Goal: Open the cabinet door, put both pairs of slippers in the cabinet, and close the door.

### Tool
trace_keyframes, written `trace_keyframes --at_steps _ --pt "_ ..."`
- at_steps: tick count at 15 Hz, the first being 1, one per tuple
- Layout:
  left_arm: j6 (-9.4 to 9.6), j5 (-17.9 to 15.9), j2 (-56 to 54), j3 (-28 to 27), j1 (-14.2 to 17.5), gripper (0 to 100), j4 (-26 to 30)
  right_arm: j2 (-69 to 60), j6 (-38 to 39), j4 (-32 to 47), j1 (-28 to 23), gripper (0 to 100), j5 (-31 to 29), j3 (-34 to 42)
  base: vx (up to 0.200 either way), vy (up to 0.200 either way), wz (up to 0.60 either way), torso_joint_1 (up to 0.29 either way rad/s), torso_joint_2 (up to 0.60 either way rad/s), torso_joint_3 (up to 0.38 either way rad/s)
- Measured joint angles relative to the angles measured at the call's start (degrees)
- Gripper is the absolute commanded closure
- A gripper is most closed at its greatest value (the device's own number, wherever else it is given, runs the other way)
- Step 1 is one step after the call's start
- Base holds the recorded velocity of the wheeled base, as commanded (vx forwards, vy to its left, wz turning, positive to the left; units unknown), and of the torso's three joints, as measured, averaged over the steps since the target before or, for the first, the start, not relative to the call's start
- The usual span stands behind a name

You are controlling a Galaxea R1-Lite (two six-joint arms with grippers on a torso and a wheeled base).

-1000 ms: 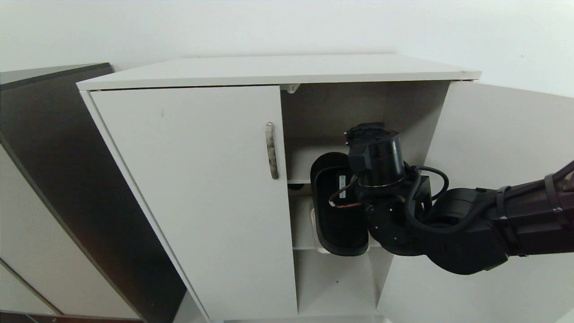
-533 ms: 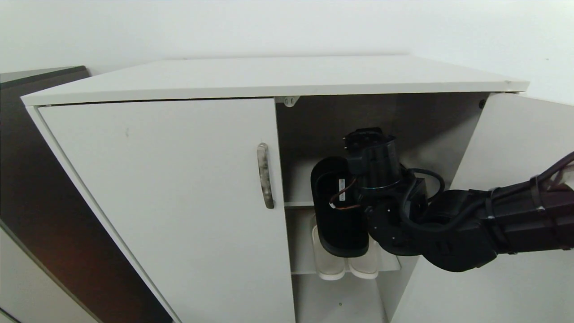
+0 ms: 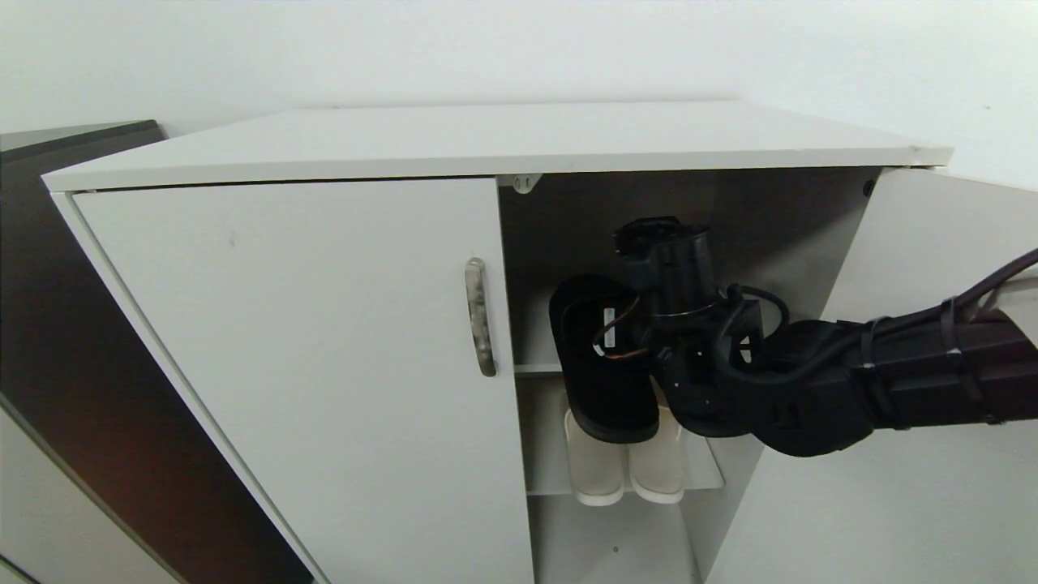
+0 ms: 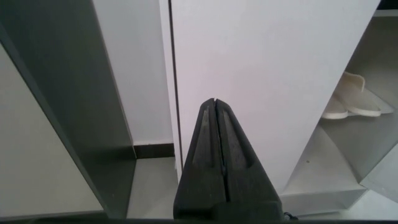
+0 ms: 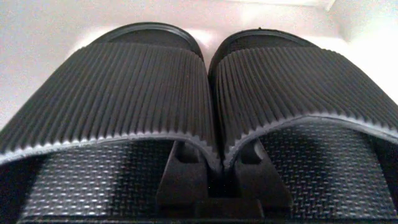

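Right gripper (image 5: 217,174): jaws pinch black slippers (image 3: 604,365) by inner straps; pair hangs upright in cabinet (image 3: 486,138) opening, wrist hiding one. White slippers (image 3: 624,466) at 6 o'clock, ends overhanging shelf (image 3: 709,478) edge. Left gripper (image 4: 214,109): jaws closed, empty, before shut door (image 4: 273,62).

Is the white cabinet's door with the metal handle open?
No, the white handled door lies flush against the cabinet; the other door stands open.

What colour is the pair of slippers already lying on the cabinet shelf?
The slippers are white; the head view shows them best.
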Motion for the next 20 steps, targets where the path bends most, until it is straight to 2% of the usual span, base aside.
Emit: trace_keyframes --at_steps 5,8,20 --pt "-0.06 0.02 0.0 0.0 0.0 100 0.0 3.49 0.05 7.97 -1.74 100 0.13 -10.53 0.0 0.0 0.0 0.0 0.0 0.0" --pt "-0.11 0.02 0.0 0.0 0.0 100 0.0 5.35 0.06 8.92 -2.56 100 0.16 -13.98 0.0 0.0 0.0 0.0 0.0 0.0" --pt "-0.15 0.09 0.0 0.0 0.02 100 -0.02 7.75 0.61 8.9 -3.72 100 0.27 -15.03 0.0 0.0 0.0 0.0 0.0 0.0"
